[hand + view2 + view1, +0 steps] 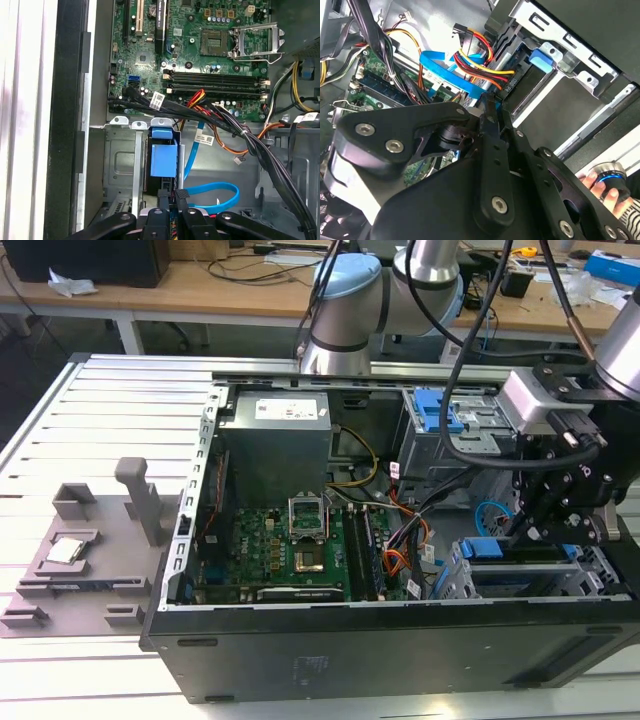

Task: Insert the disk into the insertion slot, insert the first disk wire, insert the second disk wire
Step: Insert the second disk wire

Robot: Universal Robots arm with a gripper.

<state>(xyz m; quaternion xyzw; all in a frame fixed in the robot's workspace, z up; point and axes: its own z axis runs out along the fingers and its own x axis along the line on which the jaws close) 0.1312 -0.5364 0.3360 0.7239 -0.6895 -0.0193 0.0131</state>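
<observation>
The disk (164,161), framed by its bright blue carrier, sits inside the insertion slot (120,160), a silver metal cage at the case's front corner. In the exterior view the disk (492,548) lies in the slot (560,582) at the exterior view's right. My gripper (173,199) stands at the disk's rear end, its black fingers drawn together on the connector of a blue flat disk wire. The gripper (489,102) presses that connector against the disk's edge. A red, yellow and black disk wire loops beside it.
The open computer case holds a green motherboard (290,550), a grey power supply (275,440) and a taller grey bay with a blue clip (430,410). Black cable bundles (240,130) cross near the slot. A grey fixture (90,550) lies outside. A person's hand (600,187) holds a device.
</observation>
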